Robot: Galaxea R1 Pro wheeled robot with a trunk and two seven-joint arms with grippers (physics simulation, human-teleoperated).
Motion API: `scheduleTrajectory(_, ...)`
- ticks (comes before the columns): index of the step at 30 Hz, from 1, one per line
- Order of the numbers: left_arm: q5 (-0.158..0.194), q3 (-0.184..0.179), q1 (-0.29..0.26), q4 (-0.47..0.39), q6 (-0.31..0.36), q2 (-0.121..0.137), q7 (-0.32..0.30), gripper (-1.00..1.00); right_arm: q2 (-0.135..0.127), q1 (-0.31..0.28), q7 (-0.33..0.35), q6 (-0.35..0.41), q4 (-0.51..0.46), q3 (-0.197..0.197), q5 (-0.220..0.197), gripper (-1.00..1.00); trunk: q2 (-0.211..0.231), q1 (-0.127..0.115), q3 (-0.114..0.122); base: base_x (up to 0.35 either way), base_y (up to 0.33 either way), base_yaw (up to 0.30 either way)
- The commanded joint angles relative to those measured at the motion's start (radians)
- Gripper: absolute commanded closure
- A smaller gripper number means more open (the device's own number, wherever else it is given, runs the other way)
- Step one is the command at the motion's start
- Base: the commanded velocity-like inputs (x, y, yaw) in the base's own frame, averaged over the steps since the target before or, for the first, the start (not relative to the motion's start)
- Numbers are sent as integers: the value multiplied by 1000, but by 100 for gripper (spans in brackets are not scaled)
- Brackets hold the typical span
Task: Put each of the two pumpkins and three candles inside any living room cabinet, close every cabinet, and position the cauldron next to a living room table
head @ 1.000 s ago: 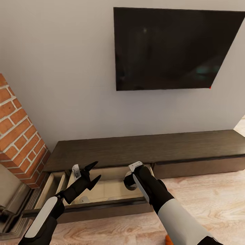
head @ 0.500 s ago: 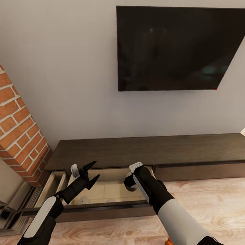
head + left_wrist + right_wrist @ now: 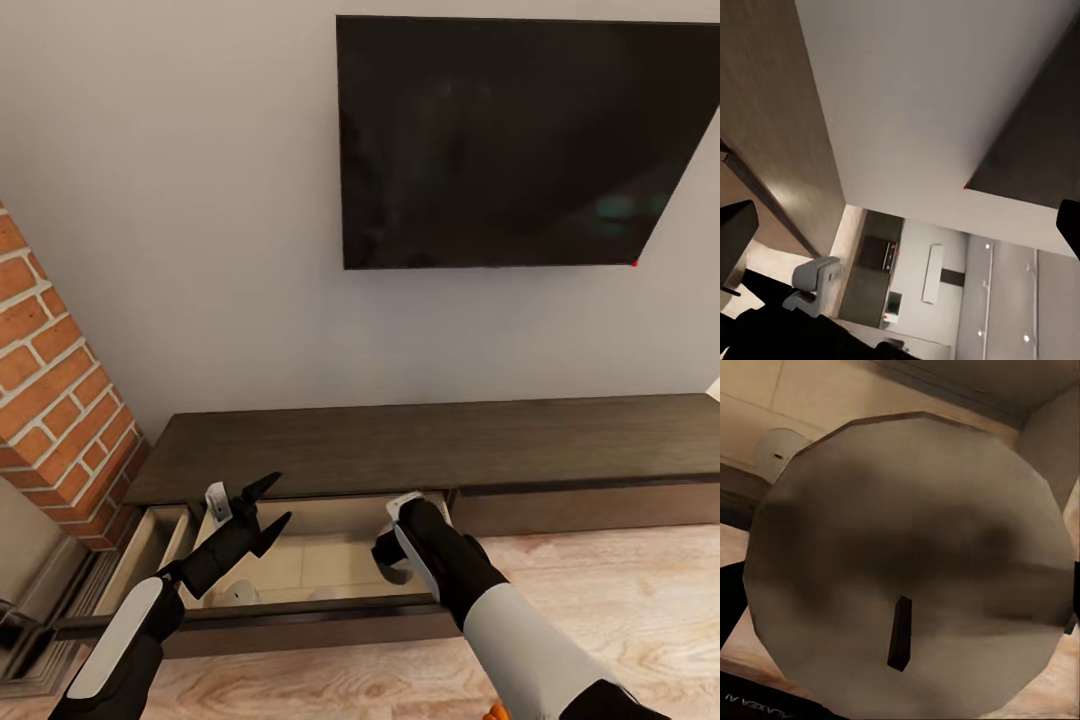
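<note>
Now our R gripper (image 3: 392, 545) holds a candle (image 3: 907, 562), wick end to wrist cam, right over open drawer (image 3: 300, 560) of cabinet (image 3: 450, 440); drop is straight down. L gripper (image 3: 262, 505) wide, empty.

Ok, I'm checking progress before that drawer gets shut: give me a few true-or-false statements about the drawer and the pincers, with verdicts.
1. The cabinet has a drawer standing open. True.
2. The left pincer is clamped on a pumpkin. False: it is open and empty.
3. The right pincer holds a candle. True.
4. The screen lies flat on the cabinet top. False: it hangs on the wall above it.
</note>
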Motion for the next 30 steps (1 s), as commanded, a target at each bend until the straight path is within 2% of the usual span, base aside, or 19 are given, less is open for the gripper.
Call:
scheduleTrajectory(1, 2, 0, -1, 0, 1, 1, -3, -100, 0, -9, -7, -7, 27, 2, -8, 100, 0, 0, -1, 0, 0, 0)
scheduleTrajectory(2, 2, 0, -1, 0, 2, 1, -3, -100, 0, -16, -7, -25, 48, 2, -8, 100, 0, 0, -1, 0, 0, 0)
scheduleTrajectory(3, 2, 1, -1, 0, 2, 1, -3, -100, 0, -31, -6, -151, 124, 3, -8, 100, -7, 4, -4, 0, 0, 0)
scheduleTrajectory(5, 2, 1, -1, 0, 2, 1, -3, -100, 0, -34, -6, -209, 149, 3, -7, 100, -21, 11, -10, 0, 0, 0)
scheduleTrajectory(7, 2, 1, -1, 0, 2, 1, -3, -100, 0, -35, -5, -231, 158, 3, -7, 100, -35, 19, -16, 0, 0, 0)
scheduleTrajectory(16, 2, 1, -1, 1, 2, 1, -3, -100, 0, -35, 4, -244, 154, 10, -4, 100, -98, 54, -45, 0, 0, 0)
scheduleTrajectory(23, 2, 1, -1, 11, 3, 2, -38, -100, 0, -35, 8, -239, 149, 11, -5, 100, -98, 54, -45, 13, 0, 0)
scheduleTrajectory(30, 3, 1, -1, 12, 3, 2, -40, -100, 0, -35, 5, -229, 149, 10, -7, 100, -98, 54, -45, 281, 0, 0)
